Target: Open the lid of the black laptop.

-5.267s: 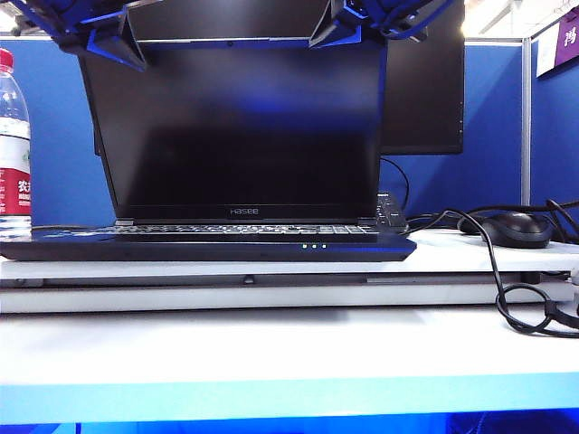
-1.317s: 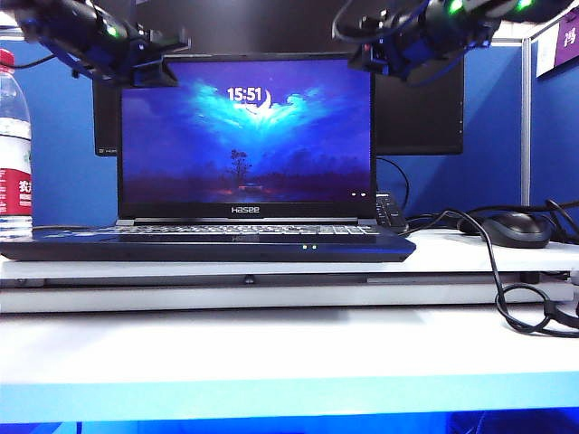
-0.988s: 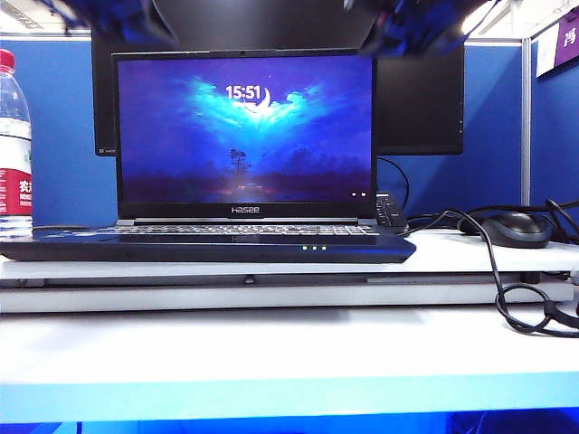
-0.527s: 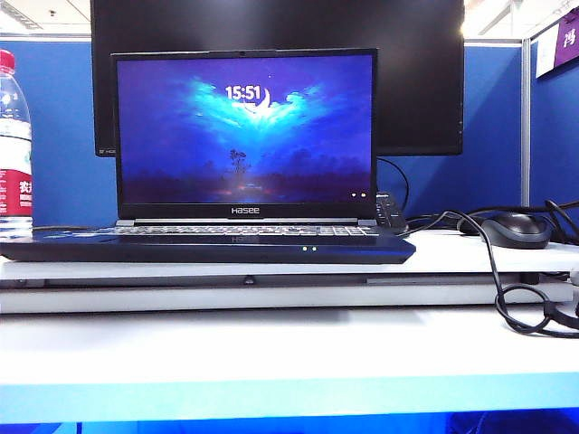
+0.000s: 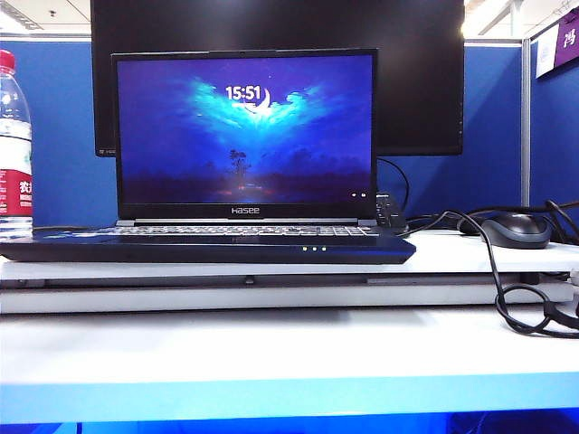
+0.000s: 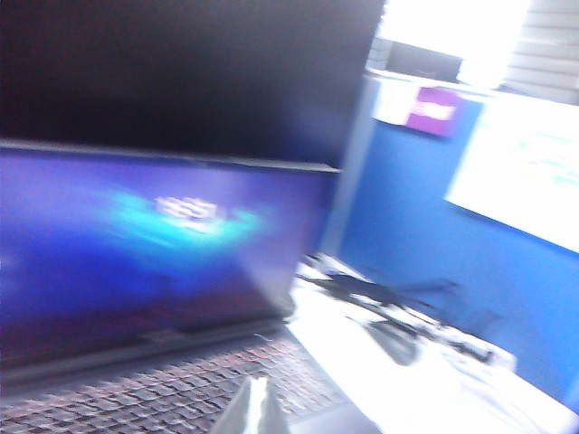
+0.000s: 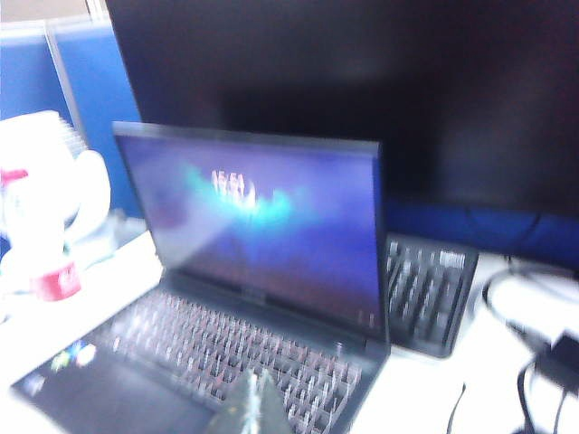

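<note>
The black laptop sits on a white raised board with its lid standing upright and the screen lit with a blue picture and a clock. Neither gripper shows in the exterior view. In the blurred left wrist view, my left gripper hangs above the keyboard with its fingertips together, holding nothing, in front of the lid. In the right wrist view, my right gripper is likewise shut and empty above the keys, apart from the lid.
A large black monitor stands close behind the laptop. A water bottle is at the left, a black mouse and looping cables at the right. A separate black keyboard lies behind the laptop's right side.
Both grippers, earlier at the lid's top corners, have lifted out of the exterior view. The lid went from leaning forward with a dark screen to upright with the screen lit.
</note>
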Controlling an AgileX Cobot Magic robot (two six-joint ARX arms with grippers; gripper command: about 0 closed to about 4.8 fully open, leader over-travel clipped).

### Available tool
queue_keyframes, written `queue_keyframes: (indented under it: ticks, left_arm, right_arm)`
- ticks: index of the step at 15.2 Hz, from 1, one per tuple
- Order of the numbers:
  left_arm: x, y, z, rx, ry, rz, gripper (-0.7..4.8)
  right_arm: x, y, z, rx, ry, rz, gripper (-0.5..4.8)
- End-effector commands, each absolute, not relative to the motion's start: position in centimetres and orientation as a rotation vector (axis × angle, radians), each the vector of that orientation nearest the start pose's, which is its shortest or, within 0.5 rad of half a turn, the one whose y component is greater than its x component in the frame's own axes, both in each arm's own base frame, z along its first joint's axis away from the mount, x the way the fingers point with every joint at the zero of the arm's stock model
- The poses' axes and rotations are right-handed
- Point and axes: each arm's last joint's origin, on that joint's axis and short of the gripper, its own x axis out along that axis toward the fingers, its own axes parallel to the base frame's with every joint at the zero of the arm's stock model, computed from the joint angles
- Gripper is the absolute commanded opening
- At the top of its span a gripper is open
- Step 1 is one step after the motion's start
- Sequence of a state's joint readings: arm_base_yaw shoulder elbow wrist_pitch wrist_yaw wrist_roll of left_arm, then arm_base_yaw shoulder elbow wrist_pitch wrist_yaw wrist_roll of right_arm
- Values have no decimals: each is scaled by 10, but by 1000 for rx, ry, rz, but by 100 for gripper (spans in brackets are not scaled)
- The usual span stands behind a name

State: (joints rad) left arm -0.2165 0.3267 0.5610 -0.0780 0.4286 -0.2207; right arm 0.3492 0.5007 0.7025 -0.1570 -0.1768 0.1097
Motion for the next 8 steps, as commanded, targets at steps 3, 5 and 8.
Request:
queue_keyframes:
  ticks: [3,5,8]
  left_arm:
    - [70,-29,316,-232,-86,-701,-5]
    - [71,-29,315,-233,-81,-700,-5]
    - [71,-29,315,-232,-81,-700,-5]
  right_arm:
    - [103,43,334,105,80,527,-1]
    - [103,43,333,104,90,526,-1]
    - [103,43,333,104,90,527,-1]
